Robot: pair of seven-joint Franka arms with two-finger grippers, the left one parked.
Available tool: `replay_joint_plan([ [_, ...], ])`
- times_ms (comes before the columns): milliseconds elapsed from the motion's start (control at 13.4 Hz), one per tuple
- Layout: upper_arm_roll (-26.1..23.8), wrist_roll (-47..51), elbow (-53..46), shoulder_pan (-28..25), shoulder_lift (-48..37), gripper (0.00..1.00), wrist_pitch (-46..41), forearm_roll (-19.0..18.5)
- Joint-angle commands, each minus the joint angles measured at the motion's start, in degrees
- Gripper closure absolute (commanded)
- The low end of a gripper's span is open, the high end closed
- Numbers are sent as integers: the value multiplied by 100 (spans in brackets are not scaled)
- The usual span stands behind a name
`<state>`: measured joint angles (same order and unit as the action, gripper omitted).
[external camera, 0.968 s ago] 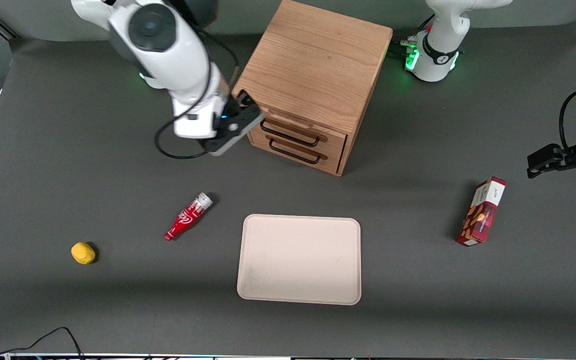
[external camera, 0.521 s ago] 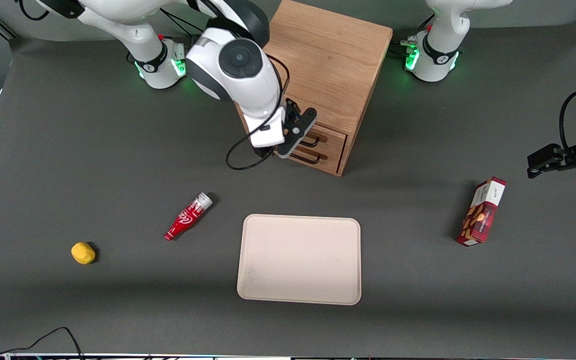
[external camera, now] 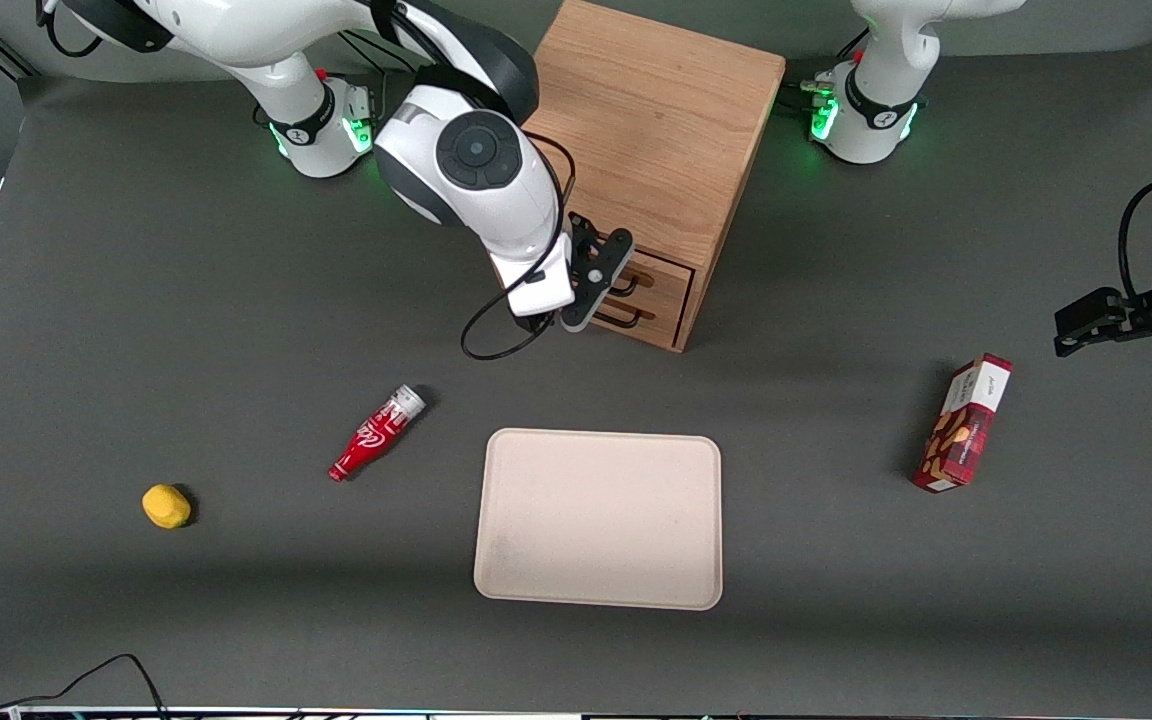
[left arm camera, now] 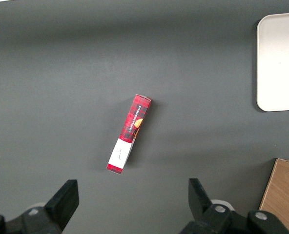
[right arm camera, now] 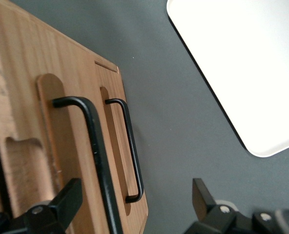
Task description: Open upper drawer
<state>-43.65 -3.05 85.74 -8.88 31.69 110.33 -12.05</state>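
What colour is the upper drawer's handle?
Black; the upper drawer's handle shows best in the right wrist view, between the open end effector fingers.

Tool (external camera: 604, 283) spread at upper drawer (external camera: 658, 277) front; tray (external camera: 599, 518) well clear.

Dark grey matte table (external camera: 136, 300) — evenly lit, soft shadows, pale wall (external camera: 86, 40) strip

1. From the front, we see the gripper (external camera: 604, 282) and its arm covering most of the upper drawer (external camera: 658, 268) front; only the end toward the parked arm shows.
2. The lower drawer's handle (external camera: 626, 318) is partly covered too.
3. In the right wrist view, the upper handle (right arm camera: 93, 151) runs out of frame, and the tray (right arm camera: 242, 63) is cut by the edge.
4. The print on the snack box (external camera: 964, 422) is too small for us to read.
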Motion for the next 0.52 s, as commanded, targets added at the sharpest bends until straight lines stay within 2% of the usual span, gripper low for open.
replay_joint_plan([
  [0,-12,-247,-5,106,145,0,130,-114],
  [447,128,-634,48,106,241,0,358,-158],
])
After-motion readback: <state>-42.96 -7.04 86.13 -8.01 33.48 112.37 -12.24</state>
